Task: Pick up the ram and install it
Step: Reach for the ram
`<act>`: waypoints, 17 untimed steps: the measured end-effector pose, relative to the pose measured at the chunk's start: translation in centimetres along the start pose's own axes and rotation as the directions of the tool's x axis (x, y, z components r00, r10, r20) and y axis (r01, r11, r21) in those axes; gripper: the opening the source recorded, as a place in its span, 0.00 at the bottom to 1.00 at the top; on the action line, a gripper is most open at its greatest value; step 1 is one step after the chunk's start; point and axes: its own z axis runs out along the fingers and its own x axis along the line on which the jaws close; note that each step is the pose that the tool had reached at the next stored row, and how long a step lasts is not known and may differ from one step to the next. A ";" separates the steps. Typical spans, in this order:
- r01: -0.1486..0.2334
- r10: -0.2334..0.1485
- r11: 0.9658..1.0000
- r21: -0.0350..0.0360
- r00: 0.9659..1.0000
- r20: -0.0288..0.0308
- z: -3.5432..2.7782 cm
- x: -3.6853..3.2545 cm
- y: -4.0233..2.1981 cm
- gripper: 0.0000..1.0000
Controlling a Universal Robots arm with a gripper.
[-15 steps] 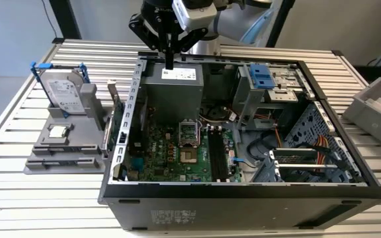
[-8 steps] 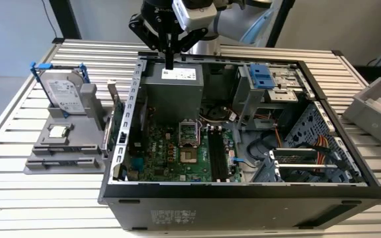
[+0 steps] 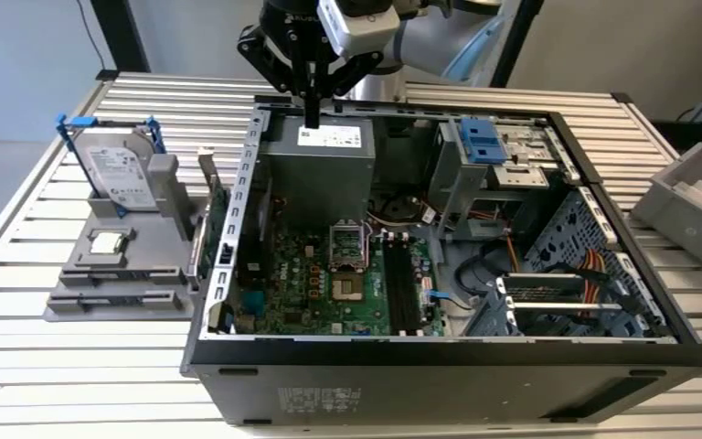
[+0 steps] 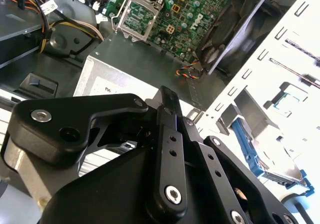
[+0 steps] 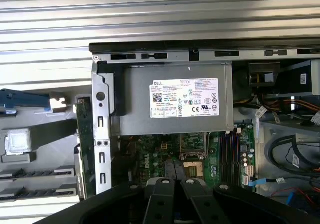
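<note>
Slatted metal counter; at the exterior view's left a grey fixture holds a hard drive in a blue frame, with a green expansion card standing just beside the open computer case. The tool is closed, nothing seen between its fingers, and hangs over the power supply, whose white label carries small print. Where the ram lies I cannot tell; black memory slots on the motherboard, grey bin at the exterior view's right.

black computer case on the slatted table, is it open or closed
Open. The black computer case has no side panel on top; its green motherboard and grey power supply lie exposed.
</note>
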 end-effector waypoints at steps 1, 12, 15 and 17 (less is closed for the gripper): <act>0.000 0.000 1.000 0.000 1.000 0.000 0.00 0.00 0.00 0.00; 0.000 0.000 1.000 0.000 1.000 0.000 -0.03 0.97 -0.06 0.00; 0.000 0.000 1.000 0.000 1.000 0.000 -0.04 1.36 -0.08 0.00; 0.000 0.000 1.000 0.000 1.000 0.000 -0.03 1.53 -0.09 0.00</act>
